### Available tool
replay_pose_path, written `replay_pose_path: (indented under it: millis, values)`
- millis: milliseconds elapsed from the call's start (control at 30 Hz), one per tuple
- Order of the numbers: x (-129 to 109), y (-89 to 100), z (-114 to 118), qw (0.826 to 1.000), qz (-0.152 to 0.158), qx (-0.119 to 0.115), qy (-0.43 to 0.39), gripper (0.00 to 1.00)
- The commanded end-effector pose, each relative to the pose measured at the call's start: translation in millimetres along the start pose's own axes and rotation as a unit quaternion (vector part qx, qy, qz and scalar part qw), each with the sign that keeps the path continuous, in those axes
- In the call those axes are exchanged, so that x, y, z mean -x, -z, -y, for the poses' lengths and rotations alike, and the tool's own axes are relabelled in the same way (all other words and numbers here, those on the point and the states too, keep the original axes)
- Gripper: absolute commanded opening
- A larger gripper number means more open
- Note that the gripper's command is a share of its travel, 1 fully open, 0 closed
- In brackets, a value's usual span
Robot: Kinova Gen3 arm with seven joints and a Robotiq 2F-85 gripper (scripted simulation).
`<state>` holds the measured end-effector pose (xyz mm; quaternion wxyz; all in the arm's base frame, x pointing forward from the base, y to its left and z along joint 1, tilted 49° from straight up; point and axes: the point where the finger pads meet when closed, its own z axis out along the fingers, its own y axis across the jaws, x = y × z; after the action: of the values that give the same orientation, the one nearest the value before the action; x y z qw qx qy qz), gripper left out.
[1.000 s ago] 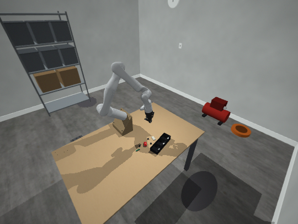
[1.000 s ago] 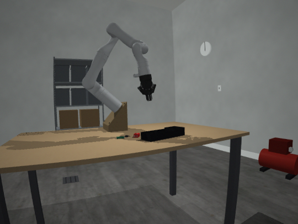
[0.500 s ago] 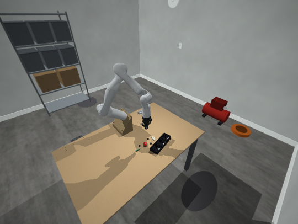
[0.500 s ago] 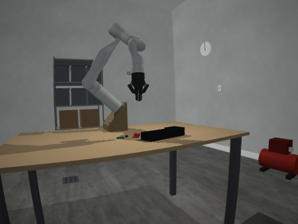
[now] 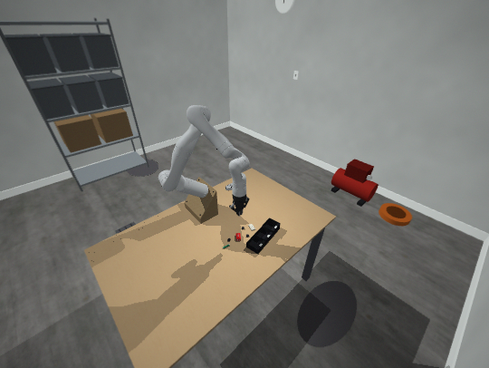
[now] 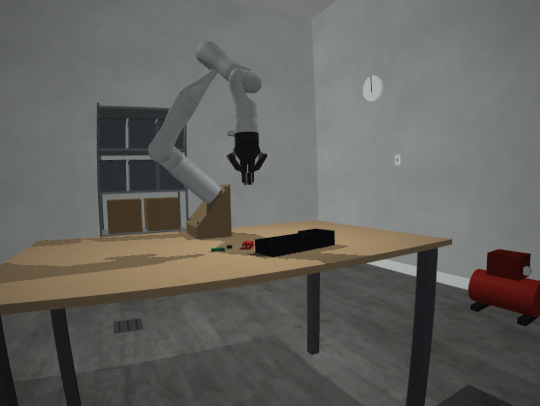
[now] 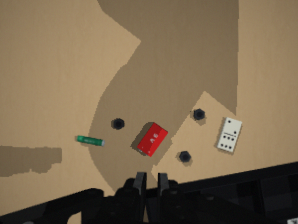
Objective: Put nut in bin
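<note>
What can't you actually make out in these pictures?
- Bin letters: the bins are too small in the top view, seen side-on in the exterior view, cut off by the bottom edge in the wrist view. Which is M cannot be told.
- Nuts: mere dark specks in the wide views.
- Green stick: its print is too small to read.
- Gripper: its nearly shut fingers are partly cut off in the wrist view.
</note>
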<state>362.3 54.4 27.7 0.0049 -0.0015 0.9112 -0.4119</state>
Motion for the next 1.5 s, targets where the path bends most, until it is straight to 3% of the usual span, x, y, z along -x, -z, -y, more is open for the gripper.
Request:
replay_pose_path:
  millis: [0, 200, 267, 600, 767, 833, 867, 1100, 1333, 1400, 1467]
  values:
    - [16, -17.6, -3, 0.998, 0.002, 0.0, -0.066, 0.09]
    - [41, -57.4, -14, 0.978, -0.001, 0.0, -0.207, 0.09]
    - [41, -57.4, -14, 0.978, -0.001, 0.0, -0.207, 0.09]
    - [87, -122.9, -32, 0.899, -0.002, 0.0, -0.439, 0.09]
    - [87, -122.8, -32, 0.84, -0.002, 0.0, -0.543, 0.09]
    - [87, -122.8, -32, 0.84, -0.002, 0.0, -0.543, 0.09]
    - [87, -122.0, -32, 0.817, -0.001, -0.002, -0.576, 0.09]
    - [87, -120.9, -34, 0.706, 0.0, -0.001, -0.709, 0.09]
    - [87, -120.8, -34, 0.577, -0.001, 0.0, -0.817, 0.09]
    - [87, -120.8, -34, 0.577, -0.001, 0.0, -0.817, 0.09]
    - [87, -120.9, -34, 0.53, 0.0, -0.001, -0.848, 0.09]
